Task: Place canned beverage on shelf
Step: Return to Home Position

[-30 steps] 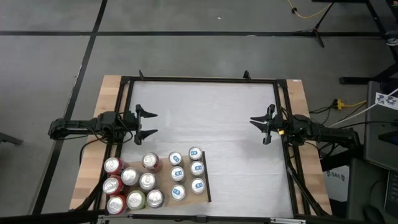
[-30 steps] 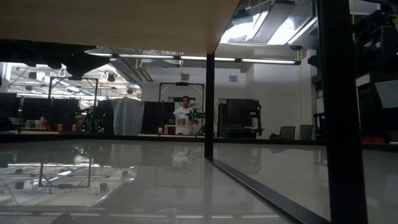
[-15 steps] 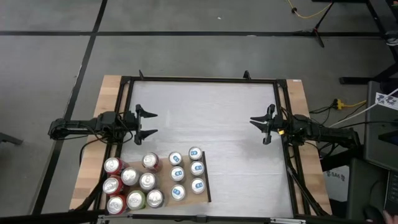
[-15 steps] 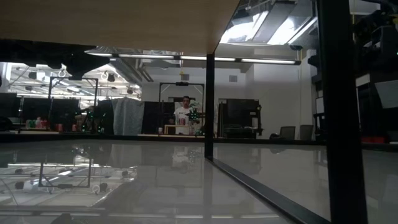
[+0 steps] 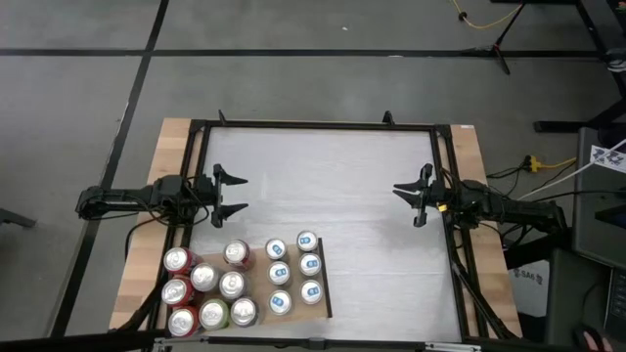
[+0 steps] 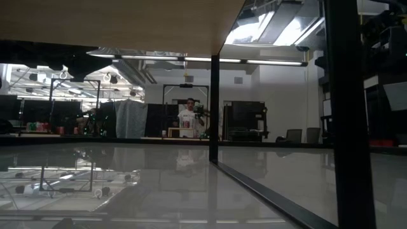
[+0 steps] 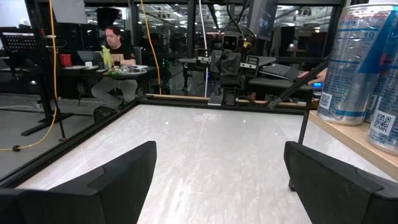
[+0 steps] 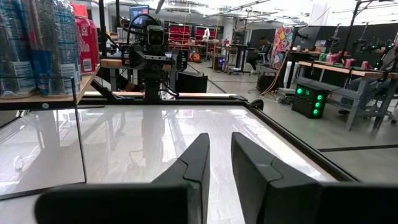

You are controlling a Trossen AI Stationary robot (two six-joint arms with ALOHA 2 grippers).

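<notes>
The shelf (image 5: 256,269) is a light-brown panel with a dark strip (image 5: 326,284), raised over the table's near left part. Several cans stand upright on it: blue-and-silver ones (image 5: 295,266), red and silver ones (image 5: 178,276) and a green one (image 5: 213,313). They also show in the left wrist view (image 7: 357,62) and the right wrist view (image 8: 37,50). My left gripper (image 5: 235,194) (image 7: 221,149) stands open at the table's left edge, pointing level at bare tabletop. My right gripper (image 5: 406,200) (image 8: 221,140) waits at the right edge, fingers nearly together, nothing between them.
A black frame (image 5: 313,125) runs round the white tabletop (image 5: 323,186), which lies bare between the two grippers. In the low view the shelf's underside (image 6: 114,22) fills the top and a black post (image 6: 214,108) stands under it. People (image 7: 115,46) show far off in the room.
</notes>
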